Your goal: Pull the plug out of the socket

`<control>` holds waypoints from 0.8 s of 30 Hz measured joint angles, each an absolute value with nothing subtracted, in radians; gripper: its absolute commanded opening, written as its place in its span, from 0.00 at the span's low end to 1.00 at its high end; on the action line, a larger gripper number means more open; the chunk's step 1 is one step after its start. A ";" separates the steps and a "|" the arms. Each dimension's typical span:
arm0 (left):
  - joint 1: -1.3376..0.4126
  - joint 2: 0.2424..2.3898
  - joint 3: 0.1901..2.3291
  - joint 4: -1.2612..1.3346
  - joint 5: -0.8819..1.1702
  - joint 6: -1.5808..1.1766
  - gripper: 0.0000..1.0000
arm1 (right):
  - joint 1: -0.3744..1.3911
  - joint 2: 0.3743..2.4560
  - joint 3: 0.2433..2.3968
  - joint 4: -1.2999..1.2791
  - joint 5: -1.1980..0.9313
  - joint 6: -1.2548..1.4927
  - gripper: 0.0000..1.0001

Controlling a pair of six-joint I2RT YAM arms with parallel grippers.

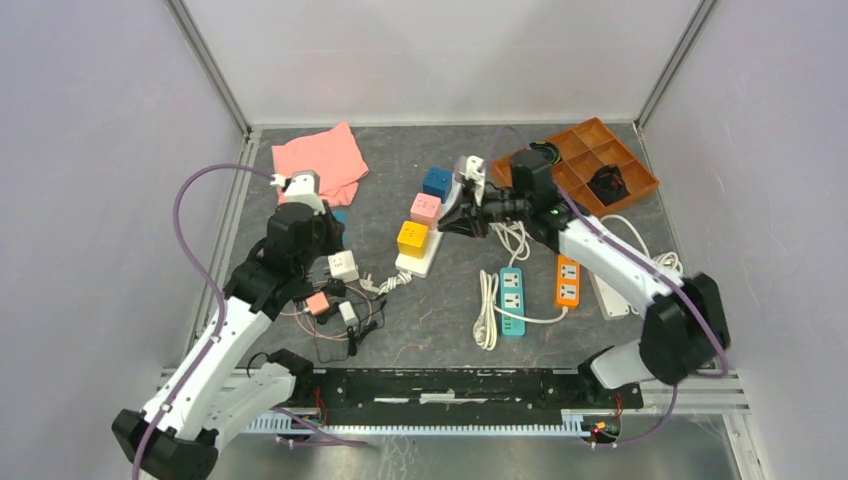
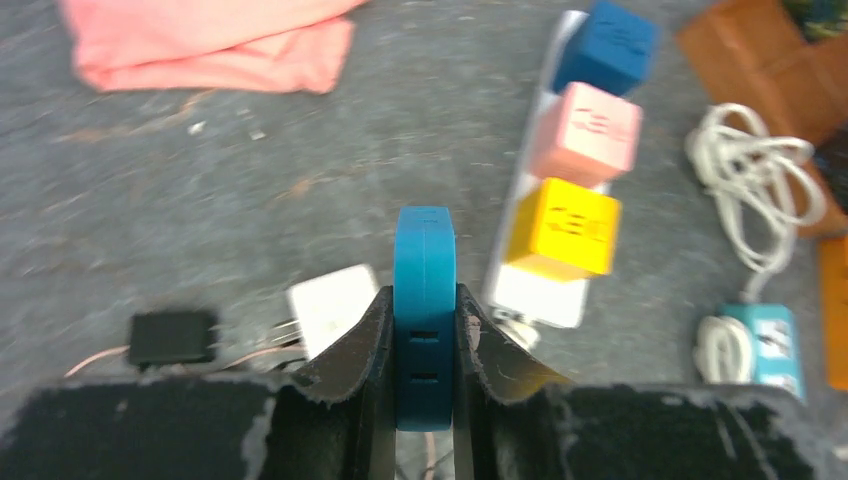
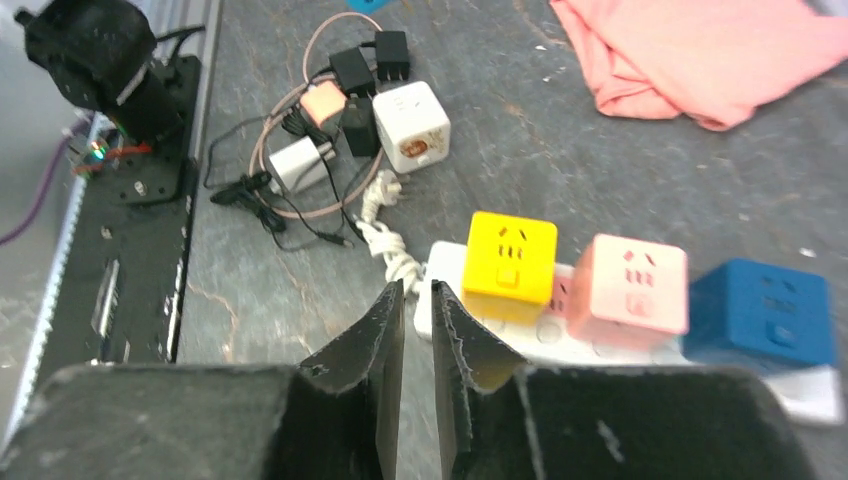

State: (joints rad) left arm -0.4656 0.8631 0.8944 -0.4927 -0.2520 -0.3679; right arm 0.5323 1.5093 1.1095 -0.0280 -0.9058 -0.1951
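Observation:
The socket, a long white power strip (image 1: 432,240), lies mid-table with a yellow cube plug (image 1: 412,238), a pink cube plug (image 1: 426,208) and a blue cube plug (image 1: 437,182) standing on it. They also show in the right wrist view: strip (image 3: 442,285), yellow (image 3: 510,255), pink (image 3: 635,285), blue (image 3: 765,315). My left gripper (image 2: 424,300) is shut on a flat teal-blue plug (image 2: 424,260), held left of the strip (image 2: 535,295). My right gripper (image 3: 416,300) is shut with a thin gap, empty, just right of the strip's middle; in the top view it (image 1: 447,222) hovers beside the pink cube.
A pink cloth (image 1: 320,160) lies at the back left. An orange divided tray (image 1: 590,160) stands at the back right. A pile of small adapters and cables (image 1: 335,295) lies under the left arm. A teal strip (image 1: 512,300), an orange strip (image 1: 567,282) and white cords (image 1: 487,310) lie front right.

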 measured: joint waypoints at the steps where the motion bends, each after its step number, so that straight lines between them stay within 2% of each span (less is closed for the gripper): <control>1: -0.438 0.845 0.870 -0.497 -0.260 -0.368 0.02 | 0.517 1.460 1.087 -0.051 -0.910 -0.228 0.23; 7: -0.215 0.838 0.774 -0.479 -0.205 -0.369 0.02 | 0.408 1.203 0.900 -0.110 -0.913 -0.361 0.33; 11: -0.083 0.916 0.729 -0.431 -0.123 -0.370 0.02 | 0.314 1.074 0.733 -0.062 -0.921 -0.365 0.33; 18: 0.100 1.148 0.714 -0.315 -0.007 -0.405 0.02 | 0.279 1.087 0.654 -0.002 -0.948 -0.362 0.34; 24: 0.167 1.307 0.722 -0.231 0.093 -0.438 0.06 | 0.272 1.117 0.654 -0.001 -0.962 -0.376 0.34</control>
